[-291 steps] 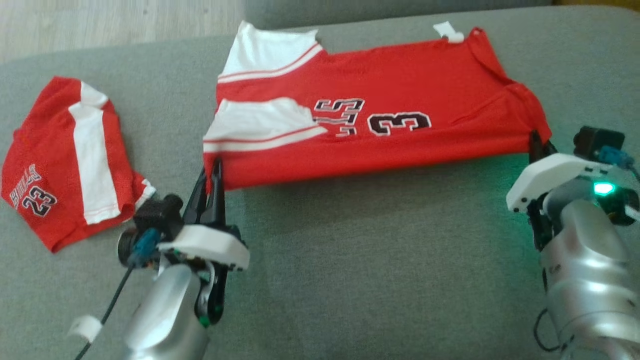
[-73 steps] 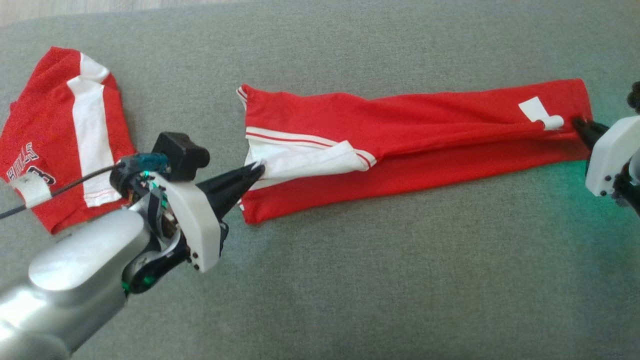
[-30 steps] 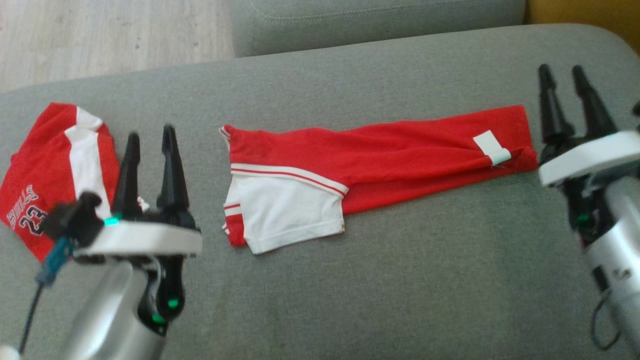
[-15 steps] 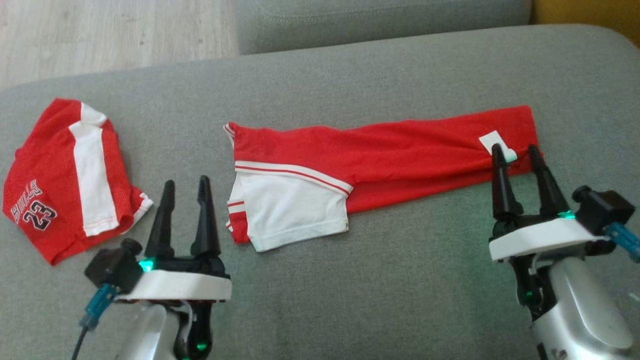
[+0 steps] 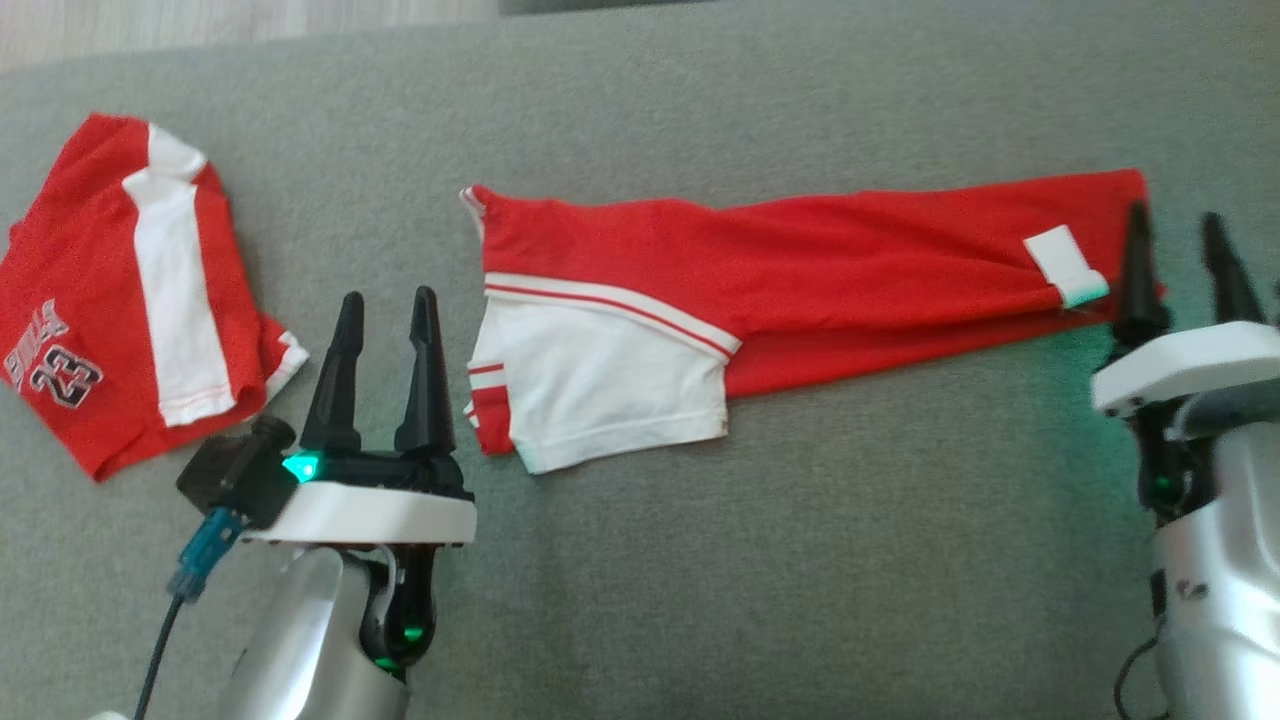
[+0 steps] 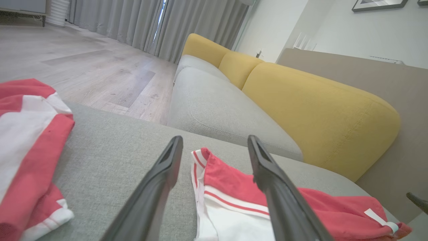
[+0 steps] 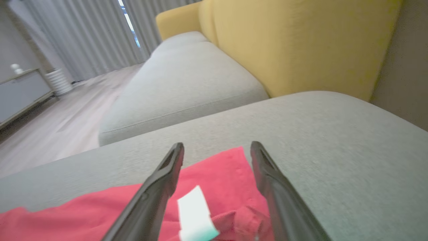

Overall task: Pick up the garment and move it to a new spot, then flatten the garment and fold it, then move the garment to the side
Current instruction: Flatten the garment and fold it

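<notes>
Left gripper: jaws spread wide, nothing between them. It sits low at the near left, fingers pointing away from the robot, in the gap between the red shorts and the garment. Its inner finger is just beside the garment's left end, apart from the cloth in the head view. In the left wrist view the same gripper frames the striped left corner of the garment, with one finger crossing in front of the cloth. Cannot tell whether there is contact.

Right gripper: also released and empty. It is at the garment's far right end, with one finger over the red edge and the other over bare grey cushion. In the right wrist view this gripper straddles the garment's end corner. Cannot tell whether the fingers touch the fabric.

Garment: red jersey, folded into a long narrow strip, lying flat across the middle of the cushion and running left to right. A white panel with red striping is turned out at its near left end. A white tag sits by the right end, close to the right gripper's inner finger.

Shorts: red with a white stripe, printed 23, lying well left of the garment.

Beyond the cushion are a yellow backrest, a wood floor and grey curtains.
</notes>
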Available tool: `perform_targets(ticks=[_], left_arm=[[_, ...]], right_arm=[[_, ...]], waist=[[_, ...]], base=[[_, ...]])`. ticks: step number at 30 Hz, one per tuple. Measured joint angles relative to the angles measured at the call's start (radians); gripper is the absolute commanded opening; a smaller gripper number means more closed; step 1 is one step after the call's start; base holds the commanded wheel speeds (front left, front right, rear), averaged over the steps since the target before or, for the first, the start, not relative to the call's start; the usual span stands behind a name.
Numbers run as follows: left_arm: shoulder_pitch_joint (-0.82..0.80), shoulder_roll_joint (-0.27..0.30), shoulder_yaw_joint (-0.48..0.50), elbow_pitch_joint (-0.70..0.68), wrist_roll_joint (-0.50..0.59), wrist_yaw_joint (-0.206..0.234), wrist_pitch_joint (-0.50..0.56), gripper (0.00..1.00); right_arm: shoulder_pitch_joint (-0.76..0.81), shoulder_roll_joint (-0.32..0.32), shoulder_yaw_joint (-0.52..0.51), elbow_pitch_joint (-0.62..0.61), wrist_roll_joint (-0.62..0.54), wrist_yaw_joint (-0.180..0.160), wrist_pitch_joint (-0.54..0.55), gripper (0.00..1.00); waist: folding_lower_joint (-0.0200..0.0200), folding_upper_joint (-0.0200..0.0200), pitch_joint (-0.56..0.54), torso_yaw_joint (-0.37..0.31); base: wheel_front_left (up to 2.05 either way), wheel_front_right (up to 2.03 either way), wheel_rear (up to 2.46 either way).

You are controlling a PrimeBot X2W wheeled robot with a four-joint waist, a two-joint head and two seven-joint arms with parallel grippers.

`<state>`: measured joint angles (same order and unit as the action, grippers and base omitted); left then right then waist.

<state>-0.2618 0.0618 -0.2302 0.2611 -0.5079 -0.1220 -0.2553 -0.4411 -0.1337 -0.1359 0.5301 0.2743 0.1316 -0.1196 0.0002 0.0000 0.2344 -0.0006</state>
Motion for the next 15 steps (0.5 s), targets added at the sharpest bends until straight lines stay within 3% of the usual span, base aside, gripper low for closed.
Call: perform_targets(ticks=[7,15], left_arm=[[-0.016,-0.008,-0.014,0.015,0.0,-0.002,0.0,1.0],[-0.025,-0.011,-0.017,0.015,0.0,-0.003,0.0,1.0]], right_arm=[[-0.074,0.044,-0.239,0.16,-0.136,0.0,0.059,1.0],[-0.115,0.074,-0.36,0.262,-0.26,0.0,0.098,1.0]], waist=[[0.0,0.0,0.043,0.038],[-0.0001,0.0,0.068,0.046]], base=[[0.0,0.0,0.0],[0.0,0.0,0.0]])
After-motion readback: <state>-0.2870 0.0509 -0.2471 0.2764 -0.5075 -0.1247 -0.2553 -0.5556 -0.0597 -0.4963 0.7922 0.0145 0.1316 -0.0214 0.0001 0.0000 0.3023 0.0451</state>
